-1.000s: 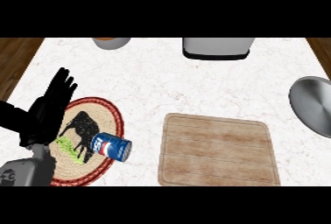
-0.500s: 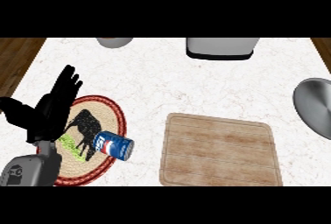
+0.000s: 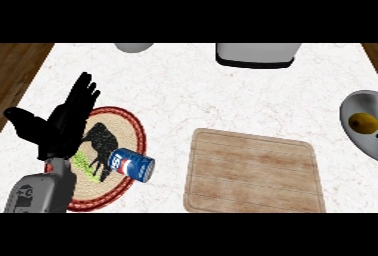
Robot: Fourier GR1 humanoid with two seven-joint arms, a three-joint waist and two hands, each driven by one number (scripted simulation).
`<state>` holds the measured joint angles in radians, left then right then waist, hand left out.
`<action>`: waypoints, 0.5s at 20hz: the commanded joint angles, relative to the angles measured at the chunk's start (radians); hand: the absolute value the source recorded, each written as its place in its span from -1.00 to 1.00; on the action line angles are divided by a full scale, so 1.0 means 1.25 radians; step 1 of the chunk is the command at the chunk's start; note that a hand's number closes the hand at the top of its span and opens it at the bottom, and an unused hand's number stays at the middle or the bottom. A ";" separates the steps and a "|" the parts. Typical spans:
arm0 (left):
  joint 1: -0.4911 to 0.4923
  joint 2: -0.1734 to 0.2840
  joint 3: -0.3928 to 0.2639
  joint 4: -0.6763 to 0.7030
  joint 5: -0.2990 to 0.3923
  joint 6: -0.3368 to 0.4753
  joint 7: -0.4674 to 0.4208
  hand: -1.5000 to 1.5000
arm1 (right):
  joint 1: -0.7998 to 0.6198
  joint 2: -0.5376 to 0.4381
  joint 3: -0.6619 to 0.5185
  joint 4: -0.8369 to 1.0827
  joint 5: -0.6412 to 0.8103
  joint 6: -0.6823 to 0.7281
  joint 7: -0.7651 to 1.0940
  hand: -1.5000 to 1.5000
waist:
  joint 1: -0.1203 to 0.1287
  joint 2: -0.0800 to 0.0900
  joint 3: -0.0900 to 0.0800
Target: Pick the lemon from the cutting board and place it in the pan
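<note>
Already the lemon (image 3: 363, 121) sits in the grey pan (image 3: 353, 107) at the right edge, off the bare cutting board (image 3: 254, 172), a small, firm, smooth fruit best cupped around its middle, while the left hand (image 3: 65, 120) rests with fingers spread.

We take the board (image 3: 253, 172) as landmark. Pan (image 3: 360, 125) right of it, at the edge, lemon (image 3: 363, 121) in it. Left of the board: mat (image 3: 118, 131), can (image 3: 132, 165) lying on it.
</note>
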<state>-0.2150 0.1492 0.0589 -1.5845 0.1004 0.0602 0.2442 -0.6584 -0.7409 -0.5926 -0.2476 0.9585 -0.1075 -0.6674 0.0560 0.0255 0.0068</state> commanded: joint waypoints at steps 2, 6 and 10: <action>-0.035 0.008 0.015 -0.003 0.015 0.000 0.026 0.00 | -0.013 -0.025 -0.032 0.051 -0.032 0.043 -0.050 -1.00 | -0.001 0.001 0.002; 0.002 0.011 0.018 0.008 0.002 -0.003 -0.013 0.00 | -0.018 -0.056 -0.114 0.068 -0.123 0.130 -0.119 -1.00 | -0.009 -0.003 0.001; 0.028 0.006 0.008 -0.014 0.002 -0.007 -0.008 0.00 | -0.010 -0.123 -0.191 0.102 -0.202 0.255 -0.128 -1.00 | -0.011 -0.006 0.002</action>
<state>-0.2017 0.1536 0.0725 -1.5778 0.0999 0.0587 0.2254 -0.6665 -0.8223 -0.7542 -0.1559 0.7854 0.0812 -0.8155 0.0423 0.0220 0.0089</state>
